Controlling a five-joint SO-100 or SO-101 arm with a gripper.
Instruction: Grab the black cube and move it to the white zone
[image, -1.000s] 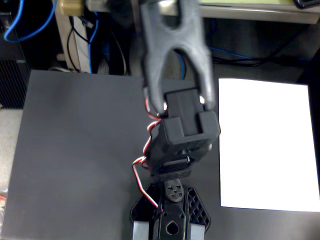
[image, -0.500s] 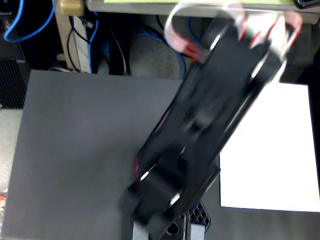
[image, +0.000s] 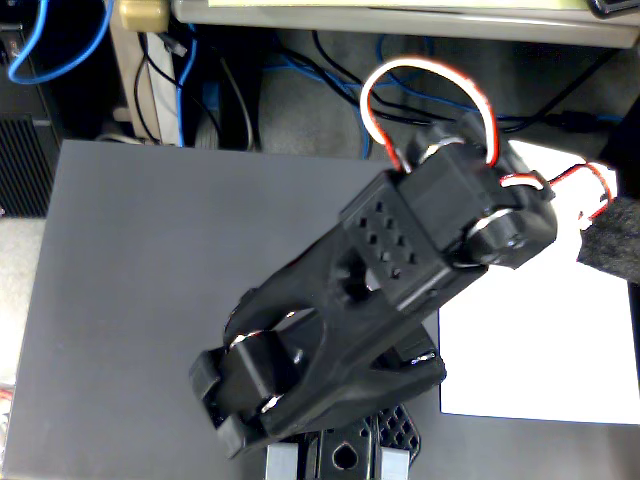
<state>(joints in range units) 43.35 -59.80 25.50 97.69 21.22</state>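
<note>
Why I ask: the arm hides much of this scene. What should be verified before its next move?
1. Black foam block located: ok, at the fixed view's right edge, partly cut off.
2. Block resting on the white paper sheet: cannot tell; it overlaps the sheet's upper right corner.
3. Tool open or shut: cannot tell; it is hidden past the arm's wrist.
4. Tool gripping the block: cannot tell.
5. Visible part of the sheet free of other things: ok.

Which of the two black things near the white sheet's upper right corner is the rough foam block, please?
The black cube is the matte, rough one cut off by the picture's right edge, at the white zone. The other, the arm, is glossy plastic with red-and-white wires.
</note>
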